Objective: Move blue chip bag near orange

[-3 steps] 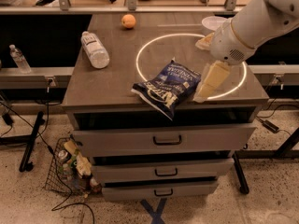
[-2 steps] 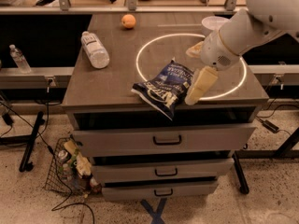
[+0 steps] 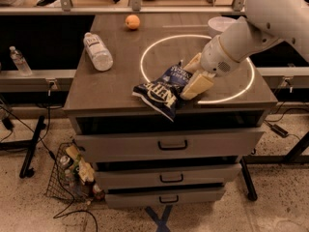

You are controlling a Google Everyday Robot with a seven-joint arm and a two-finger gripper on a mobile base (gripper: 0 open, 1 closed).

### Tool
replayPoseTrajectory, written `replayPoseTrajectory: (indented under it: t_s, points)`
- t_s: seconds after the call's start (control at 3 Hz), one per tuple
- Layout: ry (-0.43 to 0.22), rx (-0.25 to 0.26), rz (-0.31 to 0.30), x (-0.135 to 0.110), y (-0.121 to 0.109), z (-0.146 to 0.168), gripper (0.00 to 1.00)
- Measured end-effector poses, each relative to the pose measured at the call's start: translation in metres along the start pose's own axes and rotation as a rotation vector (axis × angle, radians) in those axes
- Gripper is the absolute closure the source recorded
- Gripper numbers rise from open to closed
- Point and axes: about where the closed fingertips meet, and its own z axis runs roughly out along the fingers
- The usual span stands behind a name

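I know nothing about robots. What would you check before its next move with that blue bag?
1. Bag located: the bag lies at the table's front edge, one corner hanging over. Ok.
2. Gripper placed: the gripper is at the bag's right end. Ok.
3. Grip closed: the fingers are apart, so the bag is not held. Not ok.
4. Target in sight: the orange sits at the back of the table. Ok.
5. Path free: the bottle lies left of the line from bag to orange. Ok.
6. Arm clear of the bowl: it is partly hidden behind the arm. Cannot tell.
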Motion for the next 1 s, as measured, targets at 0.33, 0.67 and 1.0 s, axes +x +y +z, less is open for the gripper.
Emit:
replayPoseTrajectory:
  t_s: [0.33,0.67,1.0]
  points:
    - [-0.016,0.01,0.006,-0.003,-0.001,-0.009,0.72]
    - [-0.055,0.062,-0.009,-0.017,-0.004,-0.038,0.94]
    - [-0.072,0.209,-0.069,-0.048,-0.011,-0.114,1.0]
